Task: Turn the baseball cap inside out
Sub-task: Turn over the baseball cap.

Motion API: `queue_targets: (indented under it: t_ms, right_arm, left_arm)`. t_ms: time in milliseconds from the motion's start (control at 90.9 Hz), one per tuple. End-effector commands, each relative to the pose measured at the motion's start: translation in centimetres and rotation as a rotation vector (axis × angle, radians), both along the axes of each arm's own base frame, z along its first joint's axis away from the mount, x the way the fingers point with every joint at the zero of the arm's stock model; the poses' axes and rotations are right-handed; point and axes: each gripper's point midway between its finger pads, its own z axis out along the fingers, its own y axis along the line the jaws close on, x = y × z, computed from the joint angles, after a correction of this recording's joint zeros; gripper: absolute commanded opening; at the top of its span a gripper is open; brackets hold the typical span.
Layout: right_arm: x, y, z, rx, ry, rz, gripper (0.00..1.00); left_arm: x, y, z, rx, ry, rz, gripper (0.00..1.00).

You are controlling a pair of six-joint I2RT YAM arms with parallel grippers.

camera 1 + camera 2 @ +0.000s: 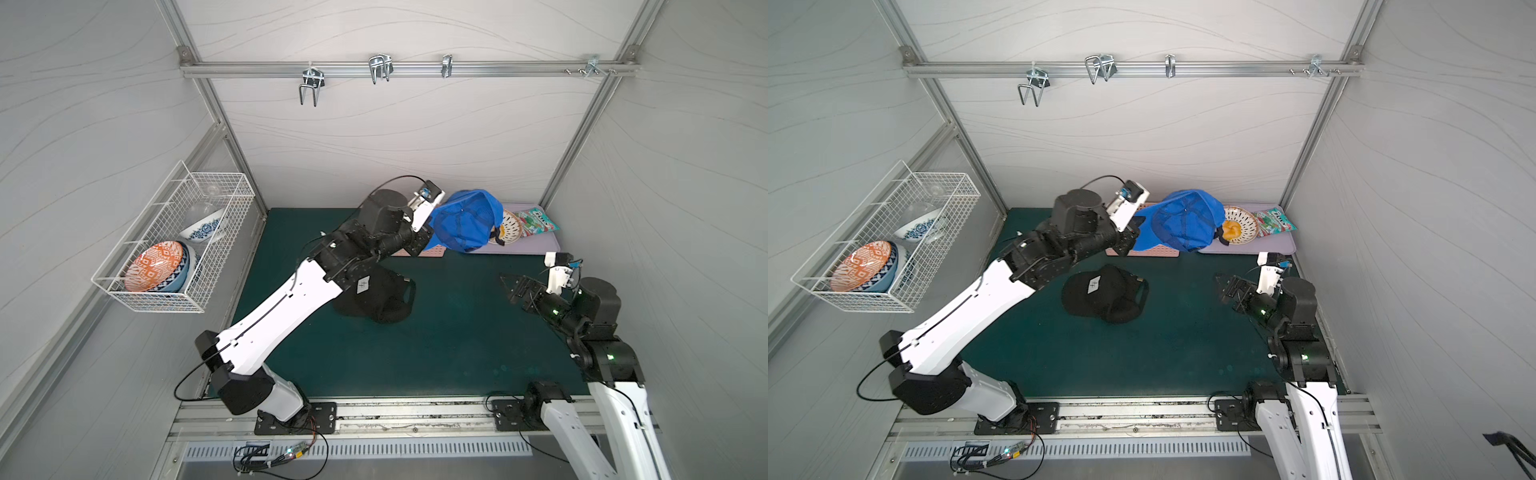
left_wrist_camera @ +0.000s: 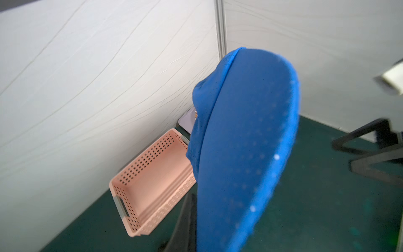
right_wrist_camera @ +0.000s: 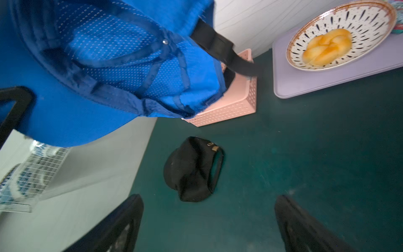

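Clamped aloft by the left end effector (image 1: 428, 240), the blue cap (image 1: 463, 224) must be everted by the wide right end effector (image 1: 508, 287).

Cap (image 1: 463, 226) up over the basket (image 2: 152, 183) at the back of the mat (image 1: 436, 353); right of it, a tray (image 1: 1266, 247) carrying a plate (image 1: 1250, 237) with a bun (image 1: 1232, 228), packet (image 1: 1275, 222) beside it; second cap (image 1: 1102, 295) flat on the mat in front; rack (image 1: 158, 301) of bowls (image 1: 156, 266) on the left wall.

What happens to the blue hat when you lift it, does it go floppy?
The blue cap probably flops: its mesh crown sags and creases while hanging. The brim looks stiffer, holding its curve. Likely light: thin mesh.
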Motion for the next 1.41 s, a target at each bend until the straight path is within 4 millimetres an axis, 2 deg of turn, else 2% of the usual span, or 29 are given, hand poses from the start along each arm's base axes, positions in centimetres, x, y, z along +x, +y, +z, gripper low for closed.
queue_targets:
  t_ms: [0,176,308,396,572,748,803,946,1045,1166,1287,1397]
  right_arm:
    - [-0.2,1.4,5.2,0.196,-0.171,0.067,0.98]
    - [0.1,2.3,8.7,0.355,-0.264,0.128,0.98]
    - [0.4,3.6,11.6,0.430,-0.296,0.184,0.99]
    - [0.2,4.5,14.2,0.512,-0.341,0.216,0.99]
    - [-1.5,6.9,17.7,0.547,-0.444,0.314,0.98]
    - [-3.0,6.9,19.5,0.544,-0.546,0.348,0.92]
    - [-3.4,6.9,19.9,0.550,-0.564,0.359,0.88]
    - [-4.7,7.2,20.6,0.556,-0.606,0.422,0.88]
    - [-5.4,7.8,20.2,0.524,-0.601,0.479,0.88]
    - [-5.8,7.7,19.4,0.491,-0.591,0.482,0.88]
    - [-5.2,6.7,19.5,0.512,-0.588,0.434,0.89]
    - [-4.1,5.9,20.4,0.590,-0.591,0.409,0.89]
  left_arm:
    - [-2.8,2.2,3.8,-0.195,0.135,-0.011,0.00]
    - [-6.7,3.8,9.3,-0.337,0.143,-0.141,0.00]
    - [-8.3,4.6,12.4,-0.440,0.159,-0.197,0.00]
    - [-9.3,4.6,14.4,-0.514,0.158,-0.246,0.00]
    - [-10.8,4.1,17.3,-0.647,0.180,-0.341,0.00]
    - [-11.0,4.1,18.2,-0.705,0.200,-0.363,0.00]
    - [-10.8,4.2,18.2,-0.719,0.210,-0.356,0.00]
    - [-9.6,5.2,18.5,-0.780,0.232,-0.306,0.00]
    - [-8.7,5.6,18.6,-0.814,0.247,-0.280,0.00]
    - [-7.9,6.2,18.7,-0.830,0.247,-0.251,0.00]
    - [-8.2,6.3,18.9,-0.830,0.248,-0.274,0.00]
    - [-8.8,5.8,18.9,-0.830,0.262,-0.330,0.00]
